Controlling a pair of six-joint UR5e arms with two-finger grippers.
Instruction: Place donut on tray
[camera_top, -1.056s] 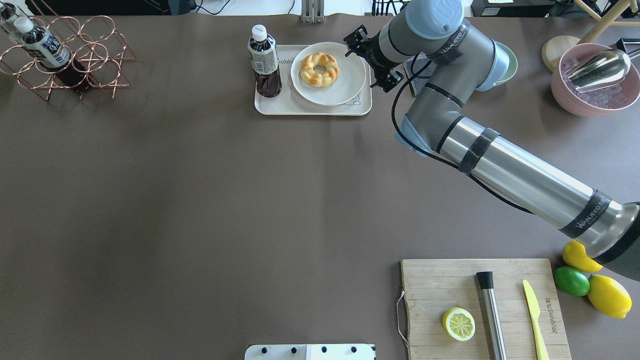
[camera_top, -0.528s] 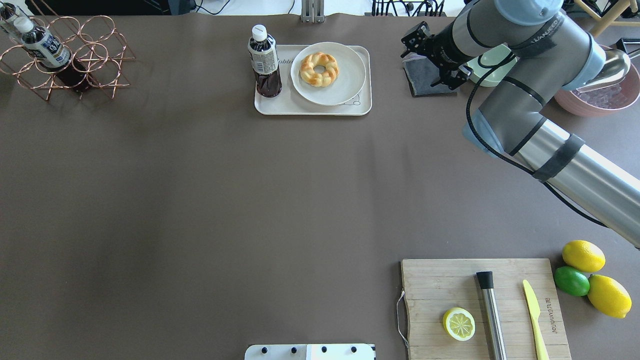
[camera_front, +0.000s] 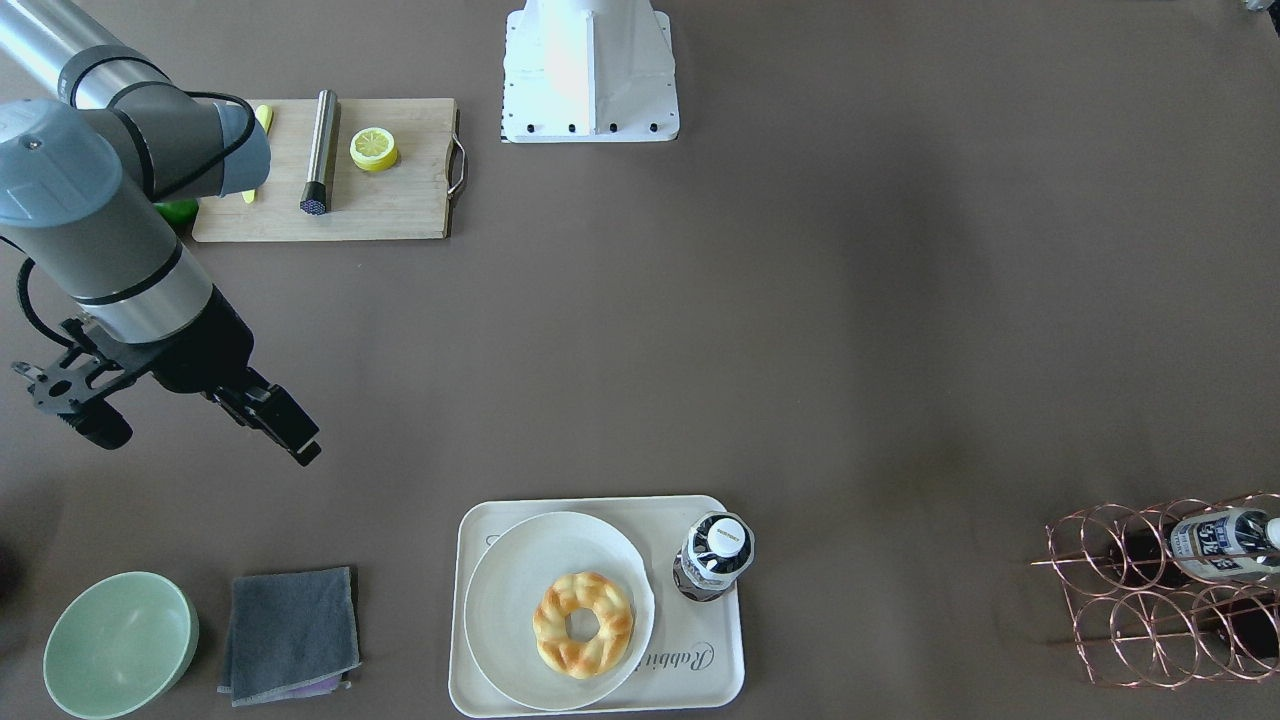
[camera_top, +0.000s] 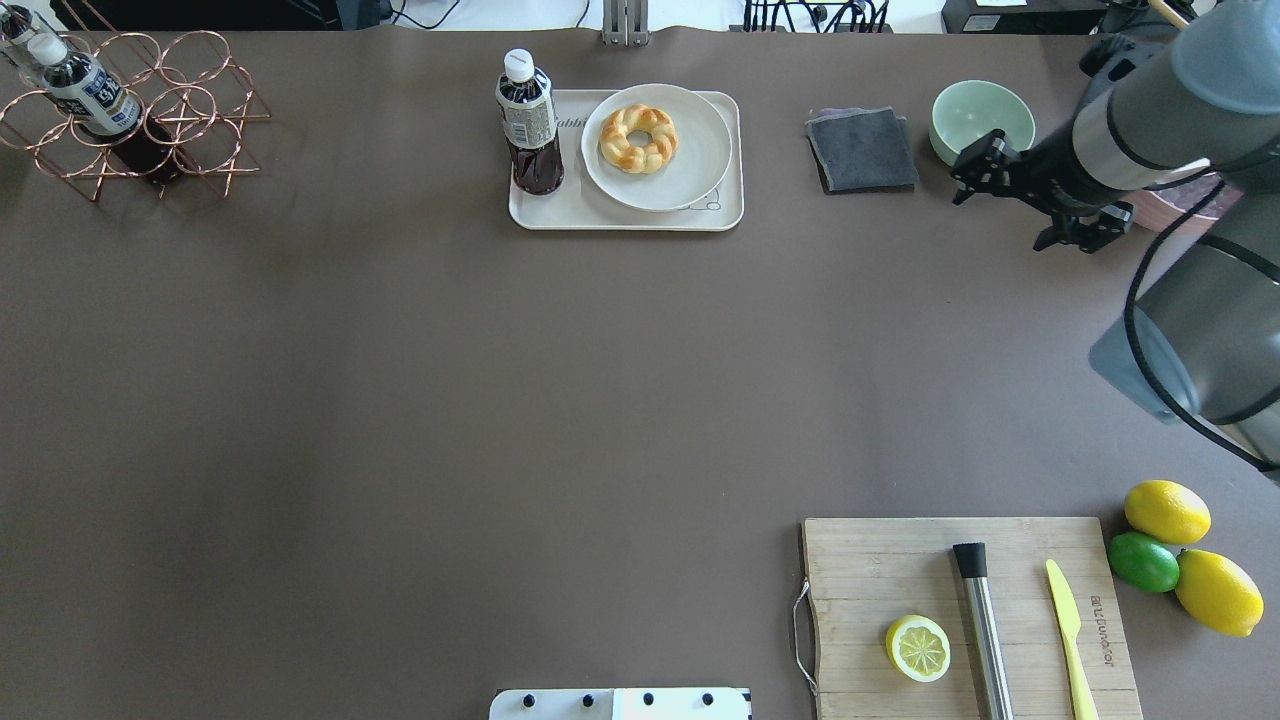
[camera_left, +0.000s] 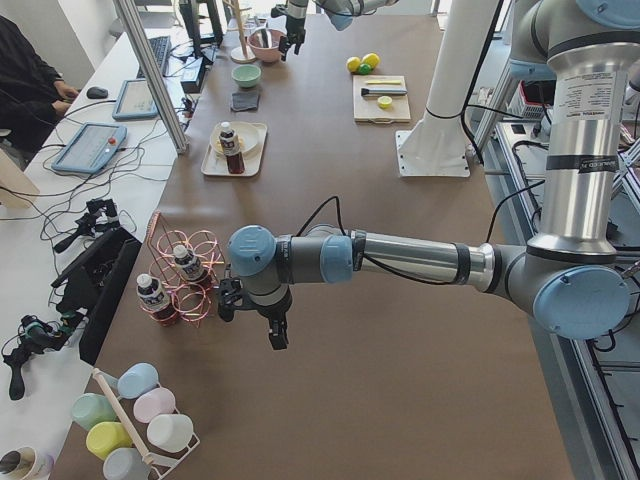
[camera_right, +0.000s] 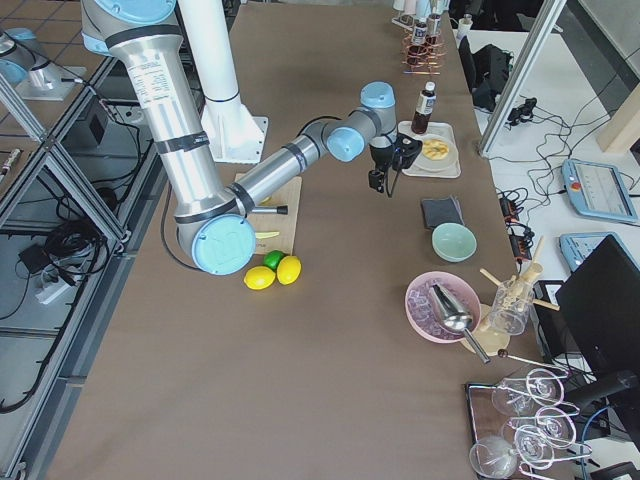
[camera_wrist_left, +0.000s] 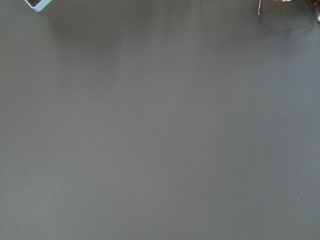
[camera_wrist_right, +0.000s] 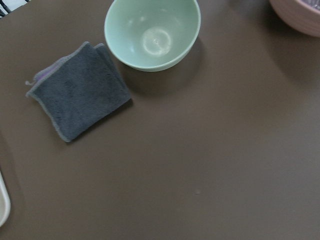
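Observation:
The golden twisted donut (camera_top: 638, 137) lies on a round off-white plate (camera_top: 700, 170) that sits on the cream tray (camera_top: 620, 215) at the far middle of the table. It also shows in the front view (camera_front: 583, 624). My right gripper (camera_top: 1000, 215) is open and empty. It hangs above the bare table well to the right of the tray, near the green bowl (camera_top: 982, 118). My left gripper (camera_left: 255, 322) shows only in the exterior left view, above the table near the wire rack. I cannot tell if it is open or shut.
A dark drink bottle (camera_top: 528, 120) stands on the tray's left part. A grey cloth (camera_top: 862, 150) lies between tray and bowl. A copper wire rack (camera_top: 130, 115) is far left. A cutting board (camera_top: 970, 615) with a lemon half, a knife, a metal rod and citrus fruit (camera_top: 1165, 510) is near right.
My right arm has drawn back to the right, from beside the plate past the cloth and bowl. Its gripper stays open. The donut, plate and tray have not moved.

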